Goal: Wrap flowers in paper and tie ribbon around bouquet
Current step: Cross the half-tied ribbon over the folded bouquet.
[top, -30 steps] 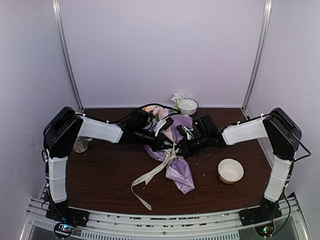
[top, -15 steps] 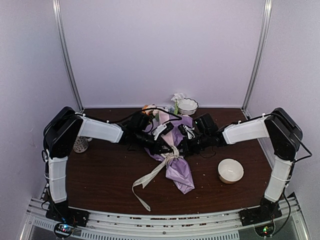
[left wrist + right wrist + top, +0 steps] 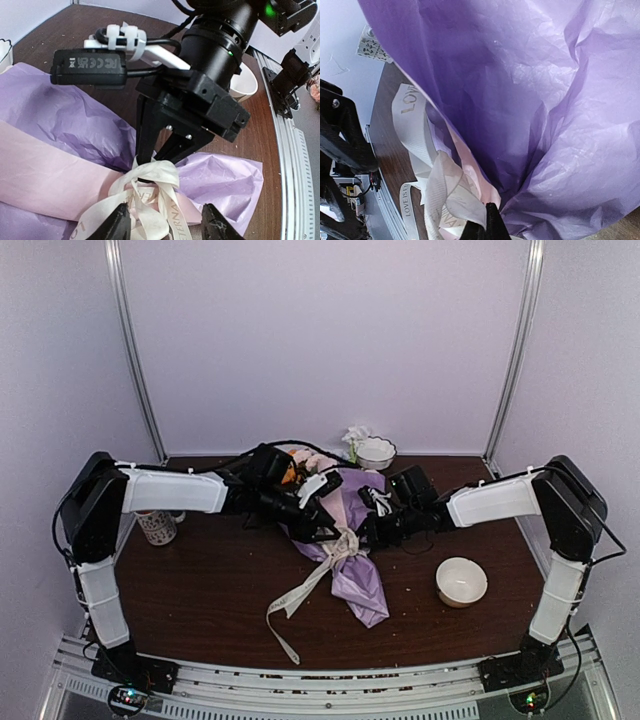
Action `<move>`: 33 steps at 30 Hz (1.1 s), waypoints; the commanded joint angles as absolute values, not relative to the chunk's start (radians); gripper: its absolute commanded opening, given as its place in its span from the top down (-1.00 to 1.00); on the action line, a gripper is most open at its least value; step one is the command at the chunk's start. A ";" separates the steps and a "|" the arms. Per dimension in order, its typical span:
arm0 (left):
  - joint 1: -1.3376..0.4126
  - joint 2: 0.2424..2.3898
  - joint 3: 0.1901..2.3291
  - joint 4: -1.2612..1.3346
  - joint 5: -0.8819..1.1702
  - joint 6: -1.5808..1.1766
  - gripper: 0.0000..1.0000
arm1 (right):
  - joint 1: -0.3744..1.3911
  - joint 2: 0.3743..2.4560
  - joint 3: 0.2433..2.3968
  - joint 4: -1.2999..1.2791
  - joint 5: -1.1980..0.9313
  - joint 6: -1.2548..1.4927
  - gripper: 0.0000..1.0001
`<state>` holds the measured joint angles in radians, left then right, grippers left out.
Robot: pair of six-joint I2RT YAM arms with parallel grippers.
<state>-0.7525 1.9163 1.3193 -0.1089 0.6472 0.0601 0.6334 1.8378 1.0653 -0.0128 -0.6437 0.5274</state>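
Observation:
The bouquet (image 3: pixel 352 558) lies mid-table as a cone of purple paper (image 3: pixel 60 115) with a pink fold stripe (image 3: pixel 45 175). Flowers (image 3: pixel 301 458) poke from its far, wide end. The cream ribbon (image 3: pixel 152 195) is looped into a loose knot around the cone's waist, and its tail (image 3: pixel 290 605) trails toward the near edge. My left gripper (image 3: pixel 167 225) is open, its fingertips (image 3: pixel 119 223) straddling the knot without touching it. My right gripper (image 3: pixel 485 227) is shut on a ribbon loop (image 3: pixel 447 192) and comes in from the right (image 3: pixel 363 536). In the left wrist view the right gripper (image 3: pixel 146 172) pinches the top of the knot.
A white bowl (image 3: pixel 461 581) stands right of the bouquet. Another white bowl (image 3: pixel 375 452) sits at the back by the wall. A patterned mug (image 3: pixel 157 527) stands at the left under my left arm. Cables run over both wrists.
My left gripper has opened and let go of the ribbon. The left arm has swung outward to the left, uncovering more of the mug. The right gripper has closed on the ribbon.

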 commanded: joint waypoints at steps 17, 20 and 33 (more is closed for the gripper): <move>-0.670 1.909 1.315 -0.248 0.313 0.063 0.01 | 0.636 1.805 1.086 -0.034 -0.620 0.509 1.00; -0.672 1.910 1.303 -0.223 0.330 0.048 0.29 | 0.637 1.806 1.088 -0.036 -0.620 0.508 1.00; -0.676 1.860 1.223 -0.189 0.336 -0.016 1.00 | 0.631 1.747 1.083 -0.111 -0.538 0.481 1.00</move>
<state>-0.6712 1.9041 1.2778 -0.2256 0.3435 0.0238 0.6331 1.8244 1.0710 -0.0677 -0.6079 0.5137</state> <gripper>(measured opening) 0.013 0.007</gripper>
